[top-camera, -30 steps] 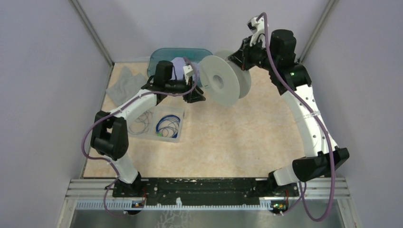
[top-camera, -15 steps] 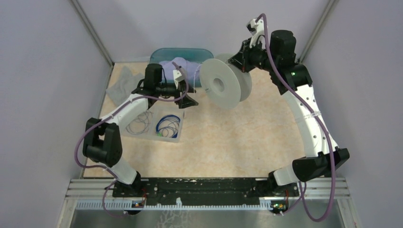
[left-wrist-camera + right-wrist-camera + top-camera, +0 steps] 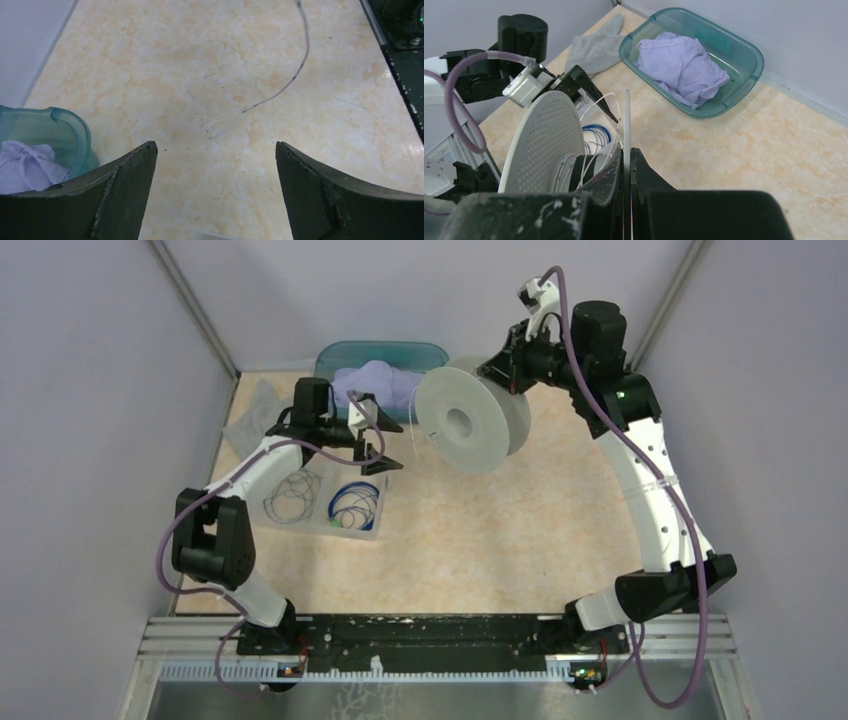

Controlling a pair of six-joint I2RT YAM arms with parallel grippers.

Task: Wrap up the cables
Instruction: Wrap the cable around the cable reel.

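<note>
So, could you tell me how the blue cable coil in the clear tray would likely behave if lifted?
The blue cable coil looks very thin and loosely looped, so it would probably flop and spread rather than hold its shape. It also seems light for its spread, so it would likely shift at the slightest nudge.

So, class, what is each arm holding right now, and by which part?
The right fingers pinch the white spool by the rim of one side disc. The left fingers are open and hold nothing.
</note>
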